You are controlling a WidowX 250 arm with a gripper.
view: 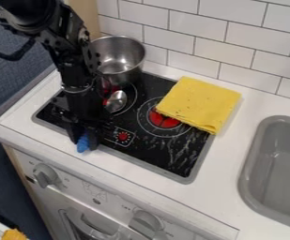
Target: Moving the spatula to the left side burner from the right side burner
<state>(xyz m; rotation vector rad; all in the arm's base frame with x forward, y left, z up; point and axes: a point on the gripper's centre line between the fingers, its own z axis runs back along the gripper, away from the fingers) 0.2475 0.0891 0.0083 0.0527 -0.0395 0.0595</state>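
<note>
- Placement, in the camera view, looks like the step in hand: settling the spoon-like silver metal utensil [116, 101], apparently the task's spatula, on the left burner [132, 100], a ringed circle with red patches on black glass.
- The black two-pronged robot hand [84, 141] is low at the stove's front left edge, right at a bright blue, rounded end piece [82, 144]. Whether it grips that piece or sits loosely around it, I cannot tell.
- Best handling, as a judgement: keep the utensil low and level, let its full length bear on the stove, then release gently and lift straight up, so the handle is not dragged along. Swinging backward could knock the round, shiny steel pot [118, 62] just behind.
- The utensil's head is an oval, smooth and reflective, lying over the left burner's ring, well apart from the right burner [164, 120].
- The blue piece, over the stove's front rim, is probably its handle end. The arm hides the part between, so the join cannot be confirmed.
</note>
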